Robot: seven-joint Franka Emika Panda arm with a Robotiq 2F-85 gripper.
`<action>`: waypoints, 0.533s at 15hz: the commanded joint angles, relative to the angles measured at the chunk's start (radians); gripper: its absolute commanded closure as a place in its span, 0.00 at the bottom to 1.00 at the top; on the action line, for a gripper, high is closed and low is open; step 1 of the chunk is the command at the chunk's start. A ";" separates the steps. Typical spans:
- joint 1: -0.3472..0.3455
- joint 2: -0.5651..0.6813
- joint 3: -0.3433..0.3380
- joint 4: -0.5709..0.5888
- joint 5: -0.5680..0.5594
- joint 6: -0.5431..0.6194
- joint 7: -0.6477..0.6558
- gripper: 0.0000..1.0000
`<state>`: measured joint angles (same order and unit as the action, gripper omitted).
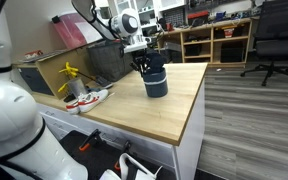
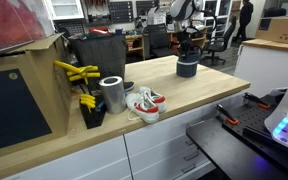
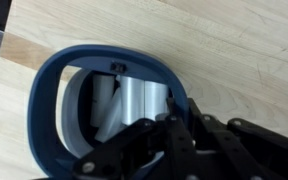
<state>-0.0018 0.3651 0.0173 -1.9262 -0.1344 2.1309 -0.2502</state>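
Note:
A dark blue cup point(image 1: 156, 84) with several whitish rolls inside stands upright on the wooden tabletop point(image 1: 174, 110) and shows in both exterior views point(image 2: 187, 67). My gripper point(image 1: 147, 65) comes down from above onto the cup's top point(image 2: 187, 52). In the wrist view I look straight down into the cup point(image 3: 44, 110). The black fingers point(image 3: 169, 135) straddle its rim at the lower right, close together, and appear shut on the rim. The fingertips themselves are hidden behind the linkages.
A pair of white and red sneakers point(image 2: 144, 103) lies near the table's other end, beside a silver can point(image 2: 112, 93) and yellow-handled tools point(image 2: 76, 72). A dark bin point(image 2: 99, 50) stands behind them. An office chair point(image 1: 274, 40) stands on the floor past the table edge.

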 commanded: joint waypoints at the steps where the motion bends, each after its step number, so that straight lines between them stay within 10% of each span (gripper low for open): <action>1: -0.013 0.023 -0.002 0.034 -0.001 0.001 -0.009 0.97; 8: -0.013 0.037 0.010 0.058 0.013 0.003 -0.008 0.97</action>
<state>-0.0153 0.3927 0.0176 -1.8960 -0.1326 2.1337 -0.2502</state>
